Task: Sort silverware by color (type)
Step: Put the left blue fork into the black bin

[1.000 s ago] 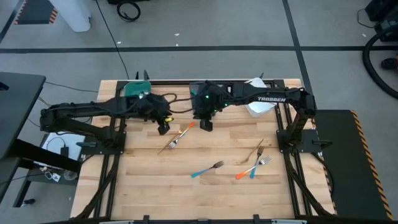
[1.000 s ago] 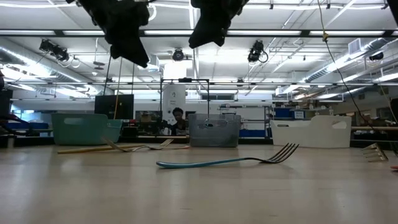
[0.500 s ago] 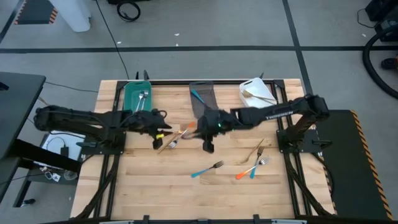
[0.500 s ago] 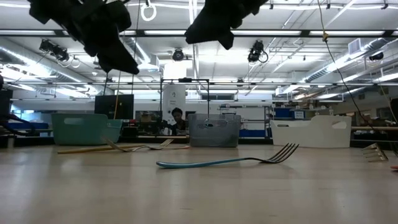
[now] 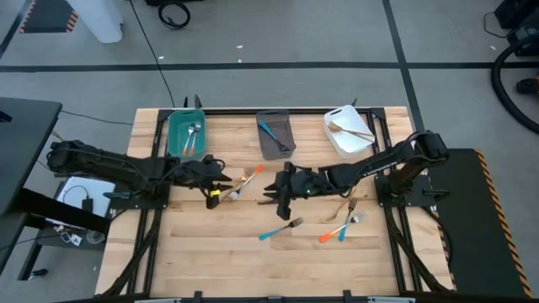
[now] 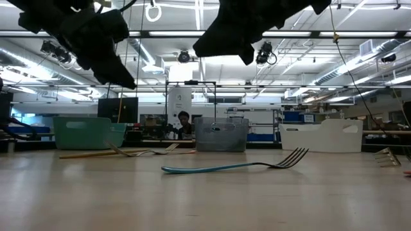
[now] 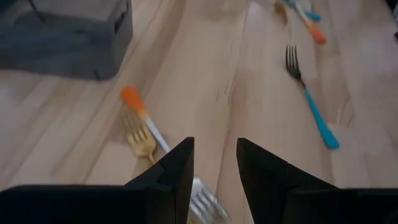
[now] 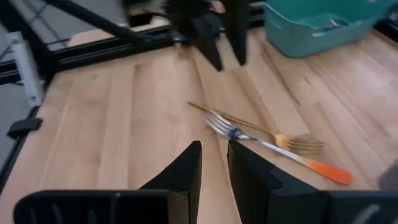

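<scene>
My left jaws (image 5: 214, 193) hang low over the wooden surface (image 5: 253, 261) with a narrow gap between the fingers and nothing in them. The pair of crossed forks lies just ahead: the orange-handled fork (image 7: 144, 119) and the golden-tan fork (image 7: 140, 140) under it. Seen from above, both run on a slant, the orange one with tines toward my left jaws and handle pointing up toward the grey bin (image 5: 274, 135), the golden one the other way round. The orange fork's tines sit almost between my left fingertips, so this arm is the nearer one for these two, and I judge that I should close across the slim shaft, not along it.

My right jaws (image 5: 279, 195) hover a little farther along the same pair, on the orange handle's side, also standing slightly apart and empty. From that wrist the orange fork (image 8: 273, 149) lies crosswise just ahead of the fingers. Directly below the right jaws in the high view rests a blue-handled fork (image 5: 280, 228), well clear of the crossed pair, its long axis also slanted, tines up and to the right. I reckon that one suits the right arm better.

More forks (image 5: 345, 220) lie farther right; some already rest in the teal bin (image 5: 174, 135), the grey bin and the white bin (image 5: 335, 139).
</scene>
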You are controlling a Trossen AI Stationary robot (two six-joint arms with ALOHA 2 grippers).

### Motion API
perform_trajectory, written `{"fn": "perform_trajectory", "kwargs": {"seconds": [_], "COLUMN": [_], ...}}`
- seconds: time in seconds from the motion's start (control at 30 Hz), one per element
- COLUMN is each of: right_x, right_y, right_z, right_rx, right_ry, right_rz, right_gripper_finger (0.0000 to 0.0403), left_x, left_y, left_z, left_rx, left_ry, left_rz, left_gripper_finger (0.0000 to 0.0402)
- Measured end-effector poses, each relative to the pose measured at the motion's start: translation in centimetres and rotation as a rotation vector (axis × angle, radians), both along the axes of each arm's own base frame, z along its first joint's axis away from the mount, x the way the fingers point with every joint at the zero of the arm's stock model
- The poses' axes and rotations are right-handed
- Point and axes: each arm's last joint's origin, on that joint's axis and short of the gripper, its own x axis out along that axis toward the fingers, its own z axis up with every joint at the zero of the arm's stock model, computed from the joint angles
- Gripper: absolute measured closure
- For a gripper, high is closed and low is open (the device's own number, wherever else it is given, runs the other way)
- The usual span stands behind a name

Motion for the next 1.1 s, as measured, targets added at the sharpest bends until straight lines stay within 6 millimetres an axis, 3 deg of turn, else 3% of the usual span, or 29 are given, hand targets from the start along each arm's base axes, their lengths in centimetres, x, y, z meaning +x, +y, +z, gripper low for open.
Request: {"fn": "perform_trajectory", "kwargs": {"seconds": [0.3,0.67,1.1], "right_x": [-1.3,-2.6,-1.9], "right_y": [2.1,1.8,1.6], "right_z": [-1.7,-3.8,-5.7], "right_rx": [-0.077,-0.068,-0.097], "right_ry": [-0.148,-0.176,-0.155], "right_rz": [-0.031,-0.066,-0.141], "right_gripper_finger": [0.0317,0.0317,0.0317], "left_x": [-0.9,-1.3,1.1], "left_y": [-0.7,-1.1,-0.9], "left_z": [-1.2,-1.5,-3.2], "left_rx": [-0.049,-0.061,-0.051], "left_ry": [0.115,0.168,0.168], "left_rz": [0.006,0.007,0.146], "left_gripper_finger": [0.0272,0.0272,0.0272]}}
